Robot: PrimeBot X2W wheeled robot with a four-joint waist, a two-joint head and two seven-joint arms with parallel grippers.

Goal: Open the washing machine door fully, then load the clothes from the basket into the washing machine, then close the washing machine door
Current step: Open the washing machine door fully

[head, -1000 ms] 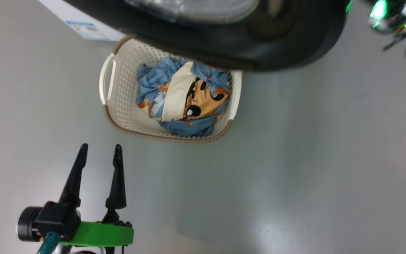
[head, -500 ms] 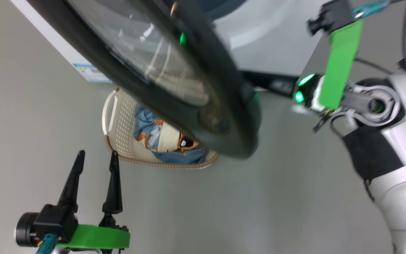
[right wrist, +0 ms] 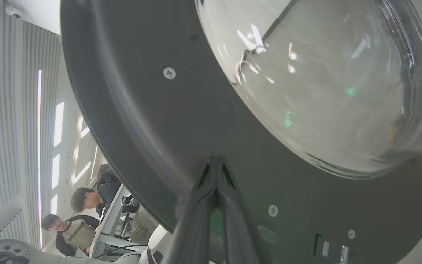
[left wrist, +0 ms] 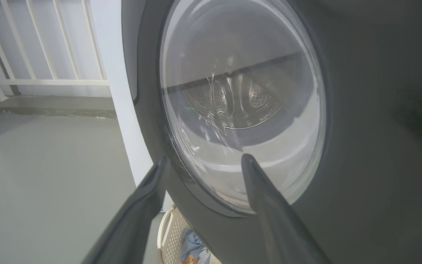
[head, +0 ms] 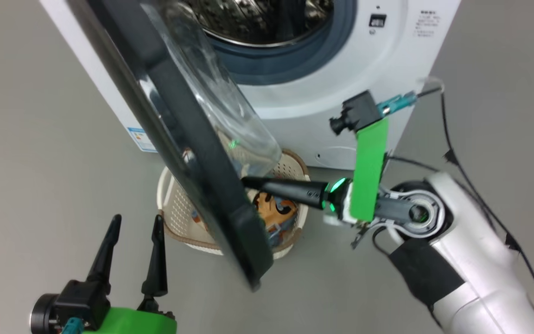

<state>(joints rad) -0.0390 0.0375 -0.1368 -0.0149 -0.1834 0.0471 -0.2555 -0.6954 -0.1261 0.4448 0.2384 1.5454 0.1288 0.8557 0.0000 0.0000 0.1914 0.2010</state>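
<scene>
The washing machine [head: 364, 55] stands at the top with its steel drum [head: 257, 18] exposed. The washing machine door [head: 188, 153] hangs partly open, edge-on, its glass bowl [head: 220, 106] facing the machine. My right gripper [head: 244, 182] is shut, fingers pointing left with the tips against the door's inner black rim [right wrist: 181, 121], as the right wrist view shows at the gripper [right wrist: 216, 159]. The basket [head: 174, 222] sits on the floor beneath the door, holding the clothes [head: 278, 211]. My left gripper [head: 137, 220] is open and empty at the lower left, facing the door's outer glass [left wrist: 240, 110].
A blue label [head: 141, 139] marks the machine's left side. Black cables [head: 452, 157] hang from my right arm to the right of the machine. A white railing [left wrist: 42, 40] stands beyond the machine. Two people [right wrist: 82, 212] sit at desks in the background.
The head camera has tilted up, bringing the machine's front and my right arm into view. The door now stands more edge-on over the basket. The left gripper stays open and has moved up.
</scene>
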